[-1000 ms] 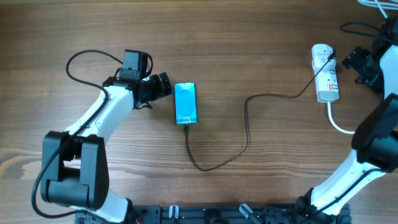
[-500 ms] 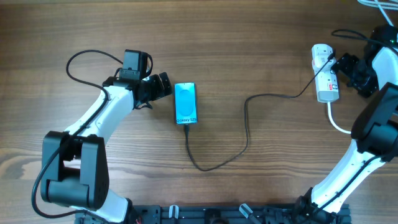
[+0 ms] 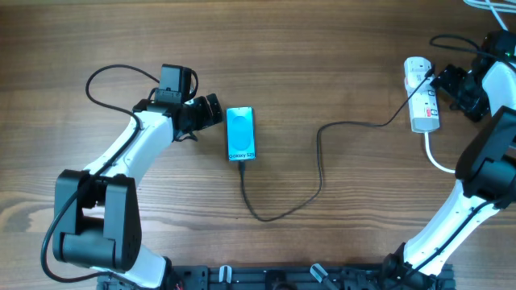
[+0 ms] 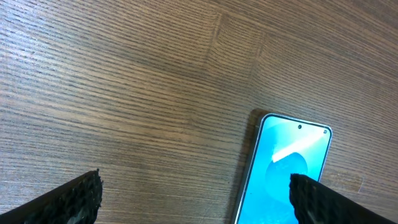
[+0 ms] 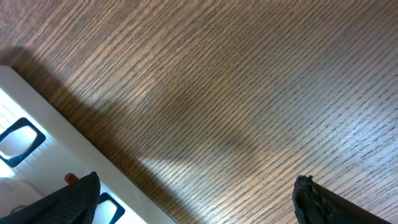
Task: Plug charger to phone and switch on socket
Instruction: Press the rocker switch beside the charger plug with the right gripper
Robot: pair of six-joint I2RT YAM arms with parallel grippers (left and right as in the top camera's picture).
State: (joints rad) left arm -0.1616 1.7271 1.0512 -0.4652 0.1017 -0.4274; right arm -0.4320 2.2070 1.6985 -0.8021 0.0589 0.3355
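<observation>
The phone [image 3: 241,134] with its cyan screen lies flat at centre-left. It also shows in the left wrist view [image 4: 283,171]. The thin black charger cable [image 3: 319,161] runs from the phone's near end, loops across the table and reaches a black plug in the white socket strip [image 3: 421,95] at the far right. My left gripper [image 3: 211,109] is open and empty just left of the phone, one fingertip over its screen in the left wrist view [image 4: 196,199]. My right gripper [image 3: 447,83] is open and empty beside the strip's right side, one fingertip over the strip [image 5: 37,155], where a red mark shows.
A thicker white cable [image 3: 438,161] leaves the strip's near end and curves toward the right arm's base. More cables hang at the top right corner. The left arm's own black cable [image 3: 109,74] loops behind it.
My right gripper has moved left, from off the strip's right side to right next to it. The left arm, phone and cable have not moved.
</observation>
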